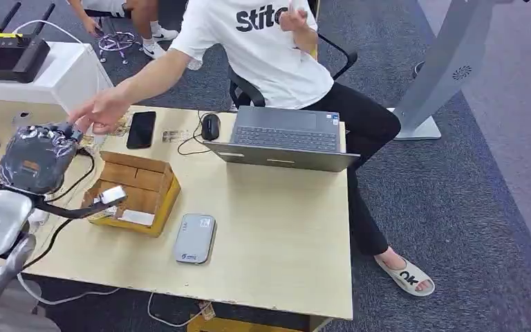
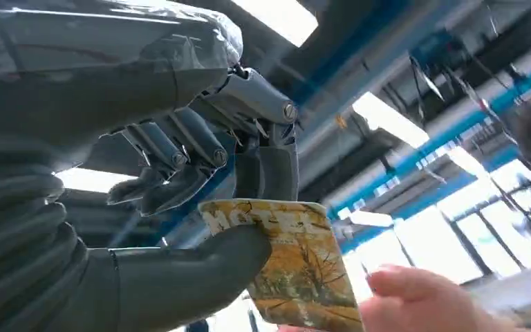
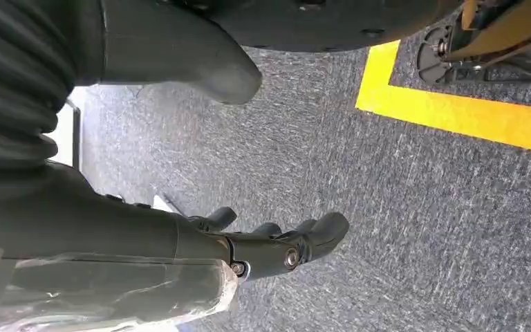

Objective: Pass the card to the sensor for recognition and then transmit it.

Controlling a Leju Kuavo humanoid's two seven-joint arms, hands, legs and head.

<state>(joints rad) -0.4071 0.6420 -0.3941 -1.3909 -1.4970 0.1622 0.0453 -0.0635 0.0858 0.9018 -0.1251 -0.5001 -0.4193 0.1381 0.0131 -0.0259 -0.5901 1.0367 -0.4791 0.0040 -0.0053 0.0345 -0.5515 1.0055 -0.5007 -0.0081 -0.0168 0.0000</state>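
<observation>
Pinching the card (image 2: 297, 266) between thumb and fingers of the left hand (image 2: 200, 173), raised near the desk's (image 1: 276, 228) far left edge so it is standing clear for a handover. Meeting it there: a person's hand (image 1: 100, 111), reaching across from the chair and touching the card's free end, seemingly taking it. Lying nearer on the desk, well apart from the card: the grey sensor (image 1: 195, 238), beside a cardboard box (image 1: 138, 190). Hanging over the carpet: the right hand (image 3: 276, 242), fingers loosely apart, holding nothing.
</observation>
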